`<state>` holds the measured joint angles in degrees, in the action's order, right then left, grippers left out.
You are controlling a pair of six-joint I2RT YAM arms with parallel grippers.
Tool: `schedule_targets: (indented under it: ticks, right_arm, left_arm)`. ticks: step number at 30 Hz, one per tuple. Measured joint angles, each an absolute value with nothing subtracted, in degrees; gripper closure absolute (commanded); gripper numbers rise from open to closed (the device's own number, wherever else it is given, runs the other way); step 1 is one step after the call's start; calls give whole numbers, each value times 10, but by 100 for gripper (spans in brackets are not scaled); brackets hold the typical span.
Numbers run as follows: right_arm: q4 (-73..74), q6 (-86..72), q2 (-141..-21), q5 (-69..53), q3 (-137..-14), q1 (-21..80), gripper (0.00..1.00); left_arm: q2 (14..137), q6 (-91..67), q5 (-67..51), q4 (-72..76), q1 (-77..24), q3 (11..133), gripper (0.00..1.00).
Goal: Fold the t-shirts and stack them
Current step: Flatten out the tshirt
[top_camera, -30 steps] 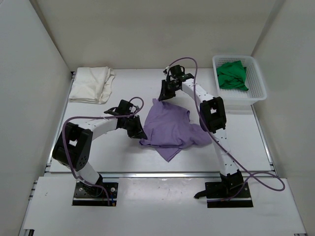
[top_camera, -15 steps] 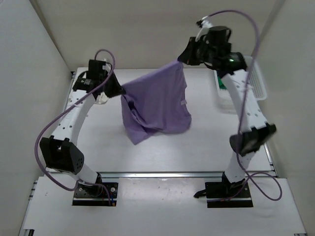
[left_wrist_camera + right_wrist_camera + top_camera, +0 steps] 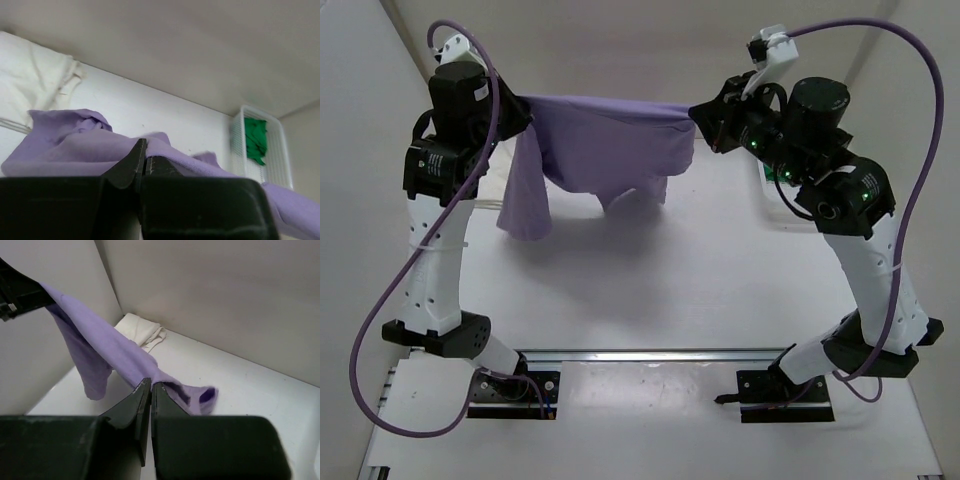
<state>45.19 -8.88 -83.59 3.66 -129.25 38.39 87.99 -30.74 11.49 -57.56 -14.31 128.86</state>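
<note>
lavender t-shirt (image 3: 600, 150) held aloft
left gripper (image 3: 513, 108) and right gripper (image 3: 702, 115) clamp its top edge (one side dangles); we should lower it level and taut.

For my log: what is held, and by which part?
The lavender t-shirt: the left end effector and the right end effector each pinch one end of its upper edge.

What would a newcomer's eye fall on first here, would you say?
The lavender t-shirt hangs stretched in mid-air, its ends pinched by the left fingers and the right fingers. The cream t-shirt lies far left, the green t-shirt in the basket far right.
</note>
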Motion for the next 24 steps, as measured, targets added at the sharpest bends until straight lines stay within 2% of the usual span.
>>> schedule_targets:
  ticks: [4, 9, 16, 20, 24]
  right_arm:
    - [449, -70, -831, 76, -1282, 405, 99]
    - [425, -89, -836, 13, -1244, 298, 100]
    - [407, -128, -995, -103, -1232, 175, 100]
    - [451, -132, -1031, -99, -1214, 176, 99]
    - [481, -115, -987, -22, -1235, 230, 100]
  left_arm:
    - [870, -280, 178, -584, -171, 1292, 100]
    - [869, -256, 169, -568, -182, 1261, 99]
    - [997, -255, 107, -554, -152, 1228, 100]
    - [1044, -260, 110, -578, -176, 1203, 100]
    - [998, -269, 113, -596, -211, 1195, 100]
